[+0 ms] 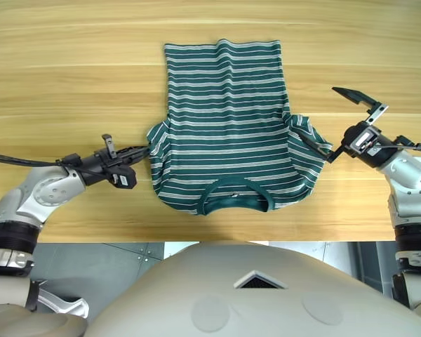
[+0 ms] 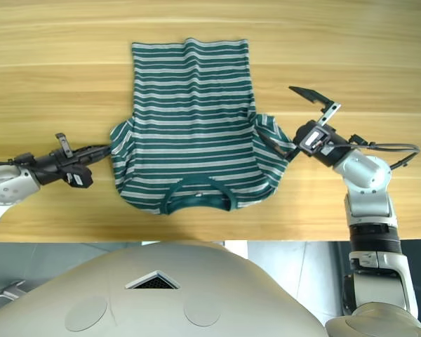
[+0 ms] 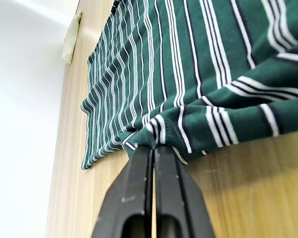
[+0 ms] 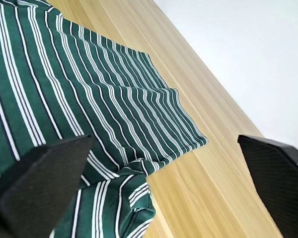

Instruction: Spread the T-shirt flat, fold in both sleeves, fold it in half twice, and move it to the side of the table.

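T-shirt (image 1: 224, 119) on worktop (image 1: 70, 70), collar near, hem far, long axis running away. Left claw (image 1: 142, 149), closed, pinches left sleeve (image 1: 156, 137). Right claw (image 1: 316, 111) gapes wide, holding nothing, at right sleeve (image 1: 307, 137).

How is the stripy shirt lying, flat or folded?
Spread flat, not folded: the T-shirt lies open on the table, both sleeves sticking out.

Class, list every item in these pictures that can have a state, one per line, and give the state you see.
T-shirt: spread out, unfolded, collar nearest the robot.
left sleeve: bunched, pinched at its edge.
right sleeve: rumpled, not gripped.
left pincer: shut on the left sleeve.
right pincer: open wide at the right sleeve.
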Robot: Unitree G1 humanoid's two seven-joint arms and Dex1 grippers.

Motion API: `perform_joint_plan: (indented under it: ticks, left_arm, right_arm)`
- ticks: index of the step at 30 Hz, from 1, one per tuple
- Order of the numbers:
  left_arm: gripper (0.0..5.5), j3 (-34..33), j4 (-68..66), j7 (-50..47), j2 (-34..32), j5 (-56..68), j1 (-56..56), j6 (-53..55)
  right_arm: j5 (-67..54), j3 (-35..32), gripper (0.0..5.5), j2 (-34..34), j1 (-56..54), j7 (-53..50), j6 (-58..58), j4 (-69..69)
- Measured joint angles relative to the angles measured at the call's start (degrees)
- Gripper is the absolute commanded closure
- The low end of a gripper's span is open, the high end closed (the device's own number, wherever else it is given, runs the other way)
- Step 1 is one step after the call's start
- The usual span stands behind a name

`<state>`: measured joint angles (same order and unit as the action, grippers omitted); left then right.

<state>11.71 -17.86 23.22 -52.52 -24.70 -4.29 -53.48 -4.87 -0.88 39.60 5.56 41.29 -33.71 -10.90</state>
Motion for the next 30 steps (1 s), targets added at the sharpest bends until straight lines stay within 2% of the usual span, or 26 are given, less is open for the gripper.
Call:
perform_joint_plan:
  ticks: [9,24,30]
  left_arm:
    - [5.48,3.7,-1.6,0.6,4.6,-3.2,6.5,1.3]
    - [5.48,7.9,1.8,1.4,9.1,-4.4,6.7,3.0]
    - [5.48,8.1,2.1,2.6,11.1,-4.3,7.4,7.0]
  right_arm:
    - [0.4,0.1,0.10,-0.2,-0.1,0.0,0.1,0.1]
    - [0.5,0.6,0.10,-0.6,-0.4,-0.1,0.1,0.0]
    - [0.7,0.9,0.10,-0.9,-0.7,-0.1,0.1,0.0]
